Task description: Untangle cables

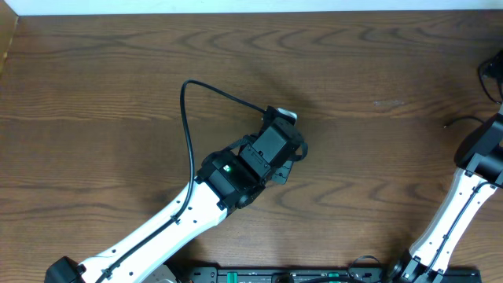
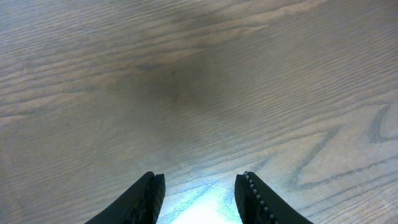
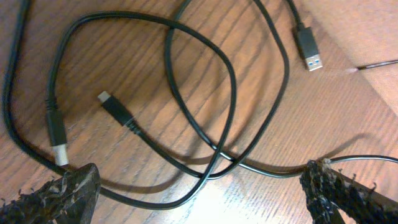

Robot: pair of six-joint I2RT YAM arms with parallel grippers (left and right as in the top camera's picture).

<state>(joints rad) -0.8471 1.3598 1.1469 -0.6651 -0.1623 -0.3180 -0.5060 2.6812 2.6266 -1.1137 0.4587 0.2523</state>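
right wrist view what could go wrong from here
1. The open right gripper spans several strands of the black cables; closing could pinch two at once.
2. The loops cross near the middle; pulling one strand may tighten the tangle.
3. The USB-A plug lies near what looks like the table's edge and could slide off.

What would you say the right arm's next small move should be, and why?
Probably lower the right gripper and close it on the black cable at the crossing just ahead of it. Its jaws stand wide open and empty, several strands overlap at that spot, and the USB-A plug lies free on the table, so lifting one strand there should begin to part the loops.
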